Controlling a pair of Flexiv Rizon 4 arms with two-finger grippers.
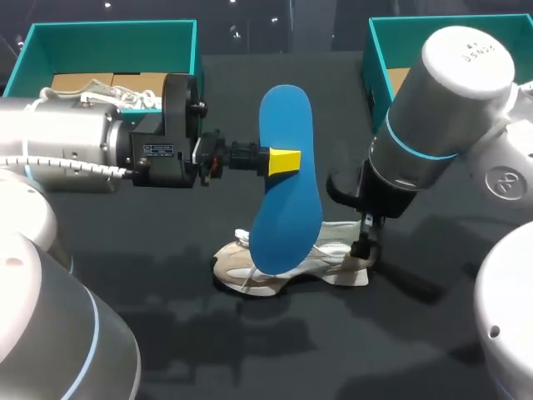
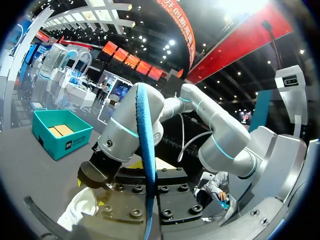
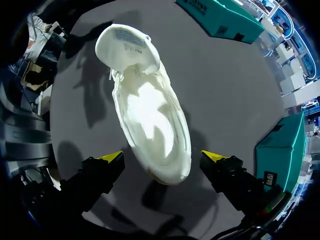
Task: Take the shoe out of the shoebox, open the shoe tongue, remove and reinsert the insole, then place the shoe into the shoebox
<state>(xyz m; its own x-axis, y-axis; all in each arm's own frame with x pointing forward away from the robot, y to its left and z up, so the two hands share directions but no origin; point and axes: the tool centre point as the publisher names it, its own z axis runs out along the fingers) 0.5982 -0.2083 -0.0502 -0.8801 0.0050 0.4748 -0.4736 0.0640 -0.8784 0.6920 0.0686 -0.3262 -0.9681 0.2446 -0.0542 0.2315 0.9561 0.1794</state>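
My left gripper [image 1: 285, 162] is shut on a blue insole [image 1: 287, 183] and holds it upright on its edge, above the shoe. In the left wrist view the insole [image 2: 145, 160] runs edge-on between the fingers. A cream-white shoe [image 1: 283, 267] lies on the black table below it. In the right wrist view the shoe [image 3: 150, 120] has its tongue [image 3: 127, 45] folded forward and its inside bare. My right gripper [image 3: 162, 157] hangs open over the heel, one yellow tip on each side and neither touching. In the head view the right gripper [image 1: 364, 242] sits at the shoe's heel end.
A teal shoebox [image 1: 33, 42] with another white shoe stands at the back left. A second teal shoebox [image 1: 379, 58] stands at the back right, also seen as a teal box [image 3: 285, 145] beside my right gripper. The table [image 1: 250, 350] is black.
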